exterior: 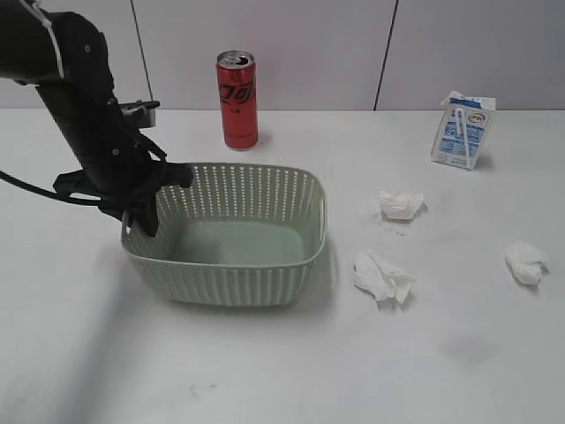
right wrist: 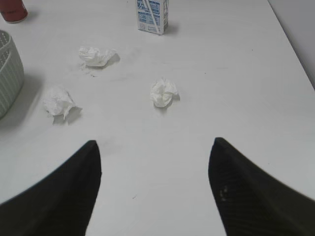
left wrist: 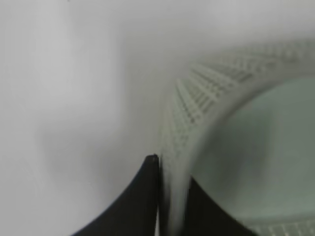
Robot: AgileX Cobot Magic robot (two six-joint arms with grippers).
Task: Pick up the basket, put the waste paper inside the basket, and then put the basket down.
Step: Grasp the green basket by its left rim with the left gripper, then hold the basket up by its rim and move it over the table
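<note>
The pale green basket point(exterior: 231, 281) stands on the table left of centre. My left gripper point(exterior: 141, 221) is shut on the basket's left rim; in the left wrist view its fingers point(left wrist: 170, 172) pinch the lattice wall point(left wrist: 197, 98), one inside and one outside. Three wads of waste paper lie right of the basket: one close by point(exterior: 382, 276), one behind it point(exterior: 400, 205), one far right point(exterior: 526, 262). The right wrist view shows them too point(right wrist: 59, 102) point(right wrist: 96, 56) point(right wrist: 163, 92). My right gripper point(right wrist: 155, 147) is open and empty above the table, out of the exterior view.
A red drink can point(exterior: 237, 99) stands behind the basket. A blue-and-white carton point(exterior: 463, 130) stands at the back right and also shows in the right wrist view point(right wrist: 152, 15). The table's right edge point(right wrist: 295, 44) runs along the right.
</note>
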